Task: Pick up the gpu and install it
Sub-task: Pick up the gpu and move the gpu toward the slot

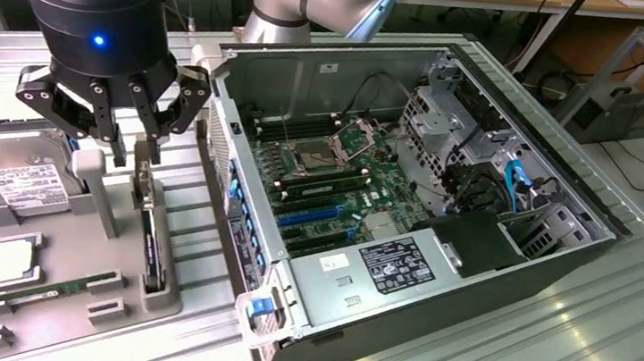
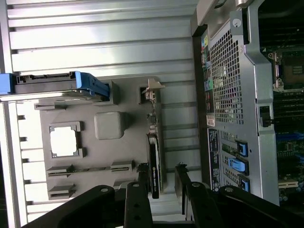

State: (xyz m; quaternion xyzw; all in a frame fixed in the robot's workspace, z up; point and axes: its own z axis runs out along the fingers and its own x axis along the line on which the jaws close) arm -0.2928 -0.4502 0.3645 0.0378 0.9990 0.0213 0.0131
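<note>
The gpu [image 1: 151, 239] is a thin black card standing on its edge in a slot of the grey holder tray [image 1: 75, 312], its silver bracket end toward the far side. My gripper [image 1: 135, 154] hangs just above that far end, open, with one finger on each side of the card's top edge. In the wrist view the gpu [image 2: 154, 164] runs between the two fingertips [image 2: 142, 172] of the gripper [image 2: 161, 173], with a gap on both sides. Nothing is held.
An open computer case [image 1: 556, 232] lies at the exterior view's right of the tray, its motherboard with blue card slots [image 1: 308, 219] exposed. On the tray stand a silver hard drive [image 1: 18, 171], a green memory stick [image 1: 48, 286] and a square processor [image 1: 5, 259].
</note>
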